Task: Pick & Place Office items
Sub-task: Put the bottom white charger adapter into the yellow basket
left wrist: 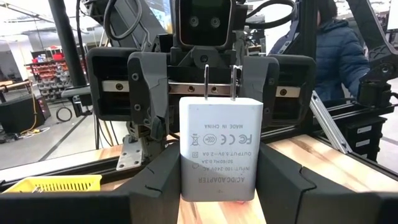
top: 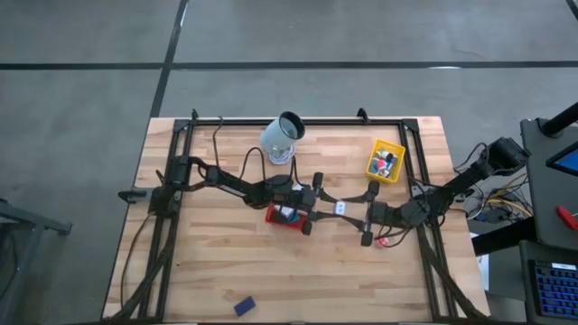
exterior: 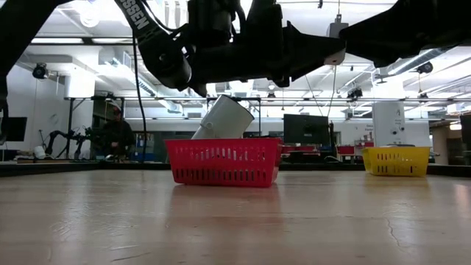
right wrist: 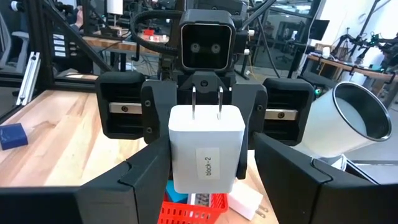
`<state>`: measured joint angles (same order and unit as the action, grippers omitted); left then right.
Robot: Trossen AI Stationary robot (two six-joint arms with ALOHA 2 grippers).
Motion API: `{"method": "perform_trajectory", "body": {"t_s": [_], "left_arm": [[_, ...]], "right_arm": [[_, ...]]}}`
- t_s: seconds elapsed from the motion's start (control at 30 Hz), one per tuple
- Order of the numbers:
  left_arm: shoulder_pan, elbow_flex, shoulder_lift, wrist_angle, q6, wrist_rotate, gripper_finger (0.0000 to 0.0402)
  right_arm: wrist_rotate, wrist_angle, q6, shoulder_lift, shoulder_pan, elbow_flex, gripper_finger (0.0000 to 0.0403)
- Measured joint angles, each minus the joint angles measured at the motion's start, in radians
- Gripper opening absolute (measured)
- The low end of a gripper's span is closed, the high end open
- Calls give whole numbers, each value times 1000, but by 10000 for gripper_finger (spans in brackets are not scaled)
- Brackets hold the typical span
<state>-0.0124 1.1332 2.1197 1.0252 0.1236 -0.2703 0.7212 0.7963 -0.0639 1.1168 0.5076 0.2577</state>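
Prongs point upward on the white charger [left wrist: 217, 146] that we see hanging above the middle of the desk [top: 226, 262], between the two arms, which face each other head-on. The left tool [left wrist: 217, 186] pinches this charger, its dark fingers [left wrist: 155, 183] pressed against both side faces. The right tool [right wrist: 205, 186] reaches in from the opposite side with its fingers spread to either side of the same charger, and we see a narrow gap at one of them. The face toward the right arm carries a small label. Just below sits the red mesh tray [top: 287, 217], with a second white plug block [right wrist: 249, 202] lying beside it. The pale cup [top: 282, 137] leans tilted behind the tray. The yellow tray [top: 386, 160], farther back on the right, holds several small items. A dark blue block [top: 244, 307] lies alone near the desk's front edge.
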Motion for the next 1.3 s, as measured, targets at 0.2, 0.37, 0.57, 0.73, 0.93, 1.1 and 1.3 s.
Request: {"method": "perform_trajectory", "body": {"t_s": [0.2,0.37,0.57,0.73,0.93,1.1,1.3], "left_arm": [[0,0,0,0,0,0,155],[0,0,0,2,-1,0,155],[0,0,0,0,-1,0,155],[0,0,0,-2,-4,0,155],[0,0,0,-2,-4,3,155],[0,5,1,-8,-4,-1,155],[0,6,1,-10,-4,-1,155]], "right_arm": [[0,0,-6,0,-2,1,224],[-8,0,-18,0,-17,14,224],[-53,-4,9,0,-45,16,224],[-53,-8,12,0,-46,16,220],[-55,-15,13,0,-49,16,165],[-53,-15,13,-2,-50,16,155],[-64,-14,11,-2,-50,15,155]]}}
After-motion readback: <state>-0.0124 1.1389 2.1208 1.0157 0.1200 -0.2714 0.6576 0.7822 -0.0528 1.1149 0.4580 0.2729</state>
